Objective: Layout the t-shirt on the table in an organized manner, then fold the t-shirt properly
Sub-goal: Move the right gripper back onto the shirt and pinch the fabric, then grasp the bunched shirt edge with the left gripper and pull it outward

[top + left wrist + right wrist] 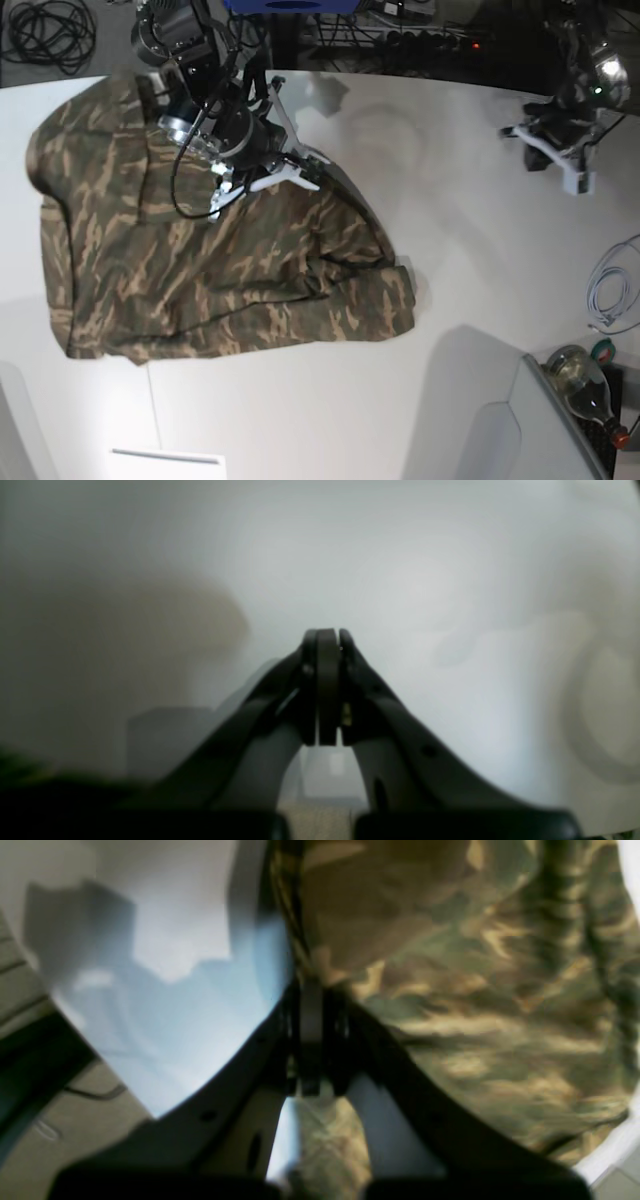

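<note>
The camouflage t-shirt lies crumpled and partly bunched on the left half of the white table. My right gripper is down at the shirt's upper right edge. In the right wrist view its jaws are closed right on the hem of the t-shirt, with cloth running under them and bare table to the left. My left gripper hovers over the far right of the table, well away from the shirt. In its wrist view it is shut with nothing in it, above the blurred white table.
A white cable lies on the table's right side, and a bottle at the bottom right. A grey-white panel stands at the bottom right and a white strip at the bottom. Black cables lie beyond the far left corner.
</note>
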Available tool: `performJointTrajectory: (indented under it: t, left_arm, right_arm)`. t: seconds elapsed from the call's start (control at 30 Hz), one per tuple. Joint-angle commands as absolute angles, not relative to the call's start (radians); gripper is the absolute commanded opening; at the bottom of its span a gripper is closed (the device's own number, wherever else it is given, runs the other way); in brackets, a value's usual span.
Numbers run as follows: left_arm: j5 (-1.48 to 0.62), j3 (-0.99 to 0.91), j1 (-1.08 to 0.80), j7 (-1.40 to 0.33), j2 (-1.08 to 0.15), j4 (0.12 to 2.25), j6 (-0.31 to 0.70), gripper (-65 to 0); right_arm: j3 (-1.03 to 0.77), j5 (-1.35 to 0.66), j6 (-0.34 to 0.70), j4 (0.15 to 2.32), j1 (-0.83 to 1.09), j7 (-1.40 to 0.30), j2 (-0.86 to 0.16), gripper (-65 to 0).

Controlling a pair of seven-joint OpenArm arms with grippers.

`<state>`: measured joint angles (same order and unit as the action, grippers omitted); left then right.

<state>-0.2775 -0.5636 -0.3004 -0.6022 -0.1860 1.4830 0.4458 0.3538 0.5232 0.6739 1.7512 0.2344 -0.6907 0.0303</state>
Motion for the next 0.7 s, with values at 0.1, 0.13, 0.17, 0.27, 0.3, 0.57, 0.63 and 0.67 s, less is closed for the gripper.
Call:
performJointTrajectory:
  t: [0.1, 0.13, 0.17, 0.27, 0.3, 0.57, 0.63, 0.67]
  left_arm:
    - [-0.289, -0.432, -0.239, -0.579, -0.193, 1.495, 0.443, -65.0]
    - [-0.291, -0.403, -0.226, -0.579, -0.18, 1.495, 0.443, -65.0]
    - [-0.289, -0.38, -0.213, -0.579, -0.168, 1.495, 0.443, -65.0]
    - [-0.297, -0.358, -0.168, -0.581, -0.114, 1.44, 0.443, -65.0]
    - [-0.297, -0.358, -0.148, -0.581, -0.096, 1.408, 0.443, -65.0]
    - [-0.3, -0.363, -0.044, -0.576, -0.016, 1.213, 0.447, -41.0]
    - [-0.3, -0.363, -0.015, -0.57, 0.001, 1.182, 0.449, -41.5]
    - [-0.3, -0.363, 0.001, -0.553, 0.007, 1.161, 0.449, -41.5]
  right_arm:
    - [0.344, 0.532, 0.673, 1.797, 0.188, -0.745, 0.041, -65.0]
    - [0.344, 0.532, 0.673, 1.796, 0.18, -0.756, 0.039, -65.0]
    - [0.344, 0.532, 0.673, 1.79, 0.173, -0.765, 0.039, -65.0]
    - [0.344, 0.532, 0.673, 1.778, 0.176, -0.766, 0.039, -65.0]
    - [0.344, 0.532, 0.673, 1.774, 0.179, -0.766, 0.039, -65.0]
    - [0.344, 0.532, 0.673, 1.773, 0.203, -0.763, 0.039, -65.0]
    - [0.344, 0.532, 0.673, 1.773, 0.203, -0.763, 0.039, -65.0]
    - [0.344, 0.532, 0.673, 1.773, 0.203, -0.763, 0.039, -65.0]
